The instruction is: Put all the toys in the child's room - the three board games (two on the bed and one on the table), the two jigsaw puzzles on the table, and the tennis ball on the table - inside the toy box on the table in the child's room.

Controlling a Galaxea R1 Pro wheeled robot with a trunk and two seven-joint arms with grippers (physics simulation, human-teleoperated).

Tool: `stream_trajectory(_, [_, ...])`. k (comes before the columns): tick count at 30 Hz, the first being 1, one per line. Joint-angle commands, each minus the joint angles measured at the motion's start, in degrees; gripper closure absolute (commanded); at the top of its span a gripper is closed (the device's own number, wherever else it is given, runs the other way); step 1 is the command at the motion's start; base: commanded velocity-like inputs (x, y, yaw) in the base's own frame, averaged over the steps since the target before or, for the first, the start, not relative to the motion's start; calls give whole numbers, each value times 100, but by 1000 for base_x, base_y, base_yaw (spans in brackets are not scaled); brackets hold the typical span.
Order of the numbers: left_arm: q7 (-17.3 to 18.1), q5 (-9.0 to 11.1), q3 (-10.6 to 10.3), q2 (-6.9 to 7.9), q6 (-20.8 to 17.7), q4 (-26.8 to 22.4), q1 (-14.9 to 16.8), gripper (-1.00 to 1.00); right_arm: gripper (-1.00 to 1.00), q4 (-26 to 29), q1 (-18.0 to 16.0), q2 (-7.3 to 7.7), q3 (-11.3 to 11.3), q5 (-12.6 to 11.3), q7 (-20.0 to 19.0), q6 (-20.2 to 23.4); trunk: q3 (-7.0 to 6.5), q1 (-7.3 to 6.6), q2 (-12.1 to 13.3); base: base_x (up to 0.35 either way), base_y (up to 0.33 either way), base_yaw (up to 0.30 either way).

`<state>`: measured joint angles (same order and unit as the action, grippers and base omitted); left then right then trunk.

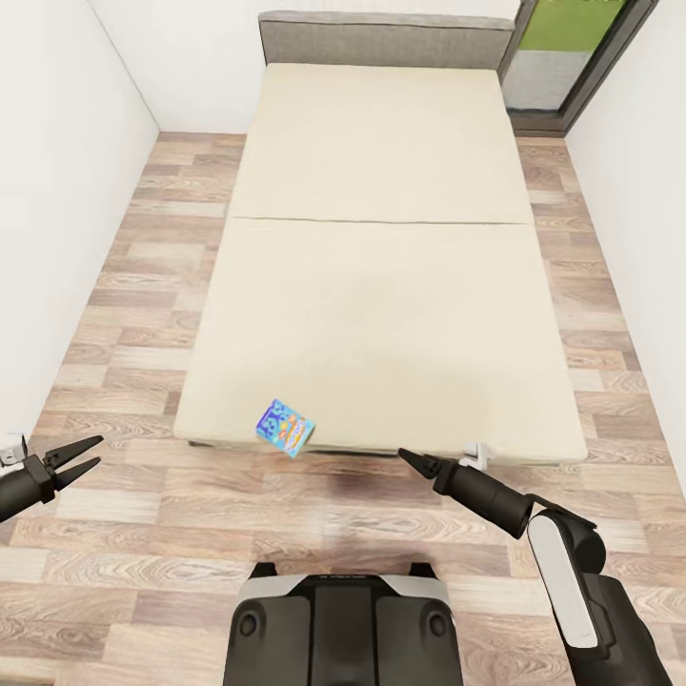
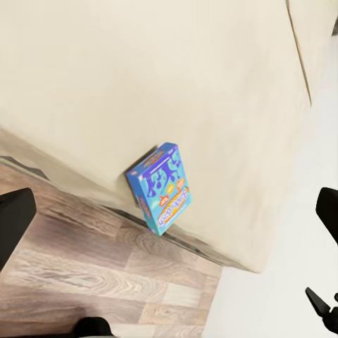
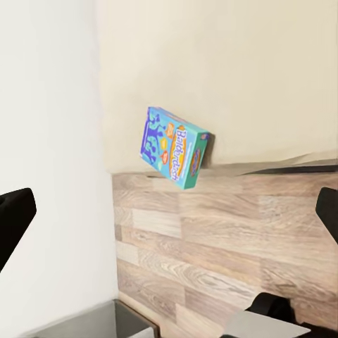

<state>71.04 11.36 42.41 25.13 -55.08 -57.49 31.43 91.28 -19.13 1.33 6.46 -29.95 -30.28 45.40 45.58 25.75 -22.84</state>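
Note:
One of the board games, a small blue box (image 1: 285,428), sits tilted at the near edge of the bed (image 1: 381,286), overhanging the wood floor. It also appears in the left wrist view (image 2: 161,187) and the right wrist view (image 3: 176,147), against the mattress side. My left gripper (image 1: 98,451) hangs open over the floor, well to the left of the box. My right gripper (image 1: 404,456) points at the bed's edge to the right of the box; its fingers (image 3: 14,222) stand wide apart, empty. The table and toy box are out of view.
The beige bed runs away from me to a grey headboard (image 1: 381,43). White walls (image 1: 57,191) close in both sides, leaving strips of wood floor (image 1: 143,286). A grey-framed window (image 1: 562,57) is at the far right. My base (image 1: 343,619) is just before the bed.

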Motion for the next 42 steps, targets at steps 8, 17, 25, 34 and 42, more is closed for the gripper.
stream_trajectory(8, [9,6,4,1,-39,1,3,-100,-100,3,-3,-1,9,-7,-13,39,-68,4,-8,0,0,71])
stream_trajectory(17, [6,6,4,1,-38,0,3,-100,-100,2,-3,-1,13,-8,-13,38,-152,4,-8,0,0,72])
stream_trajectory(25, [6,6,4,1,-38,-7,3,-100,-100,0,-3,-1,13,-10,-13,39,-226,4,-8,0,0,71])
stream_trajectory(34, [13,6,11,7,-39,-7,3,-100,-100,0,-3,-9,-2,-10,1,23,-310,4,-8,0,0,13])
stream_trajectory(42, [8,6,5,1,-38,-8,3,-100,-100,-5,-3,-9,4,-4,4,21,-385,4,-8,0,0,0])
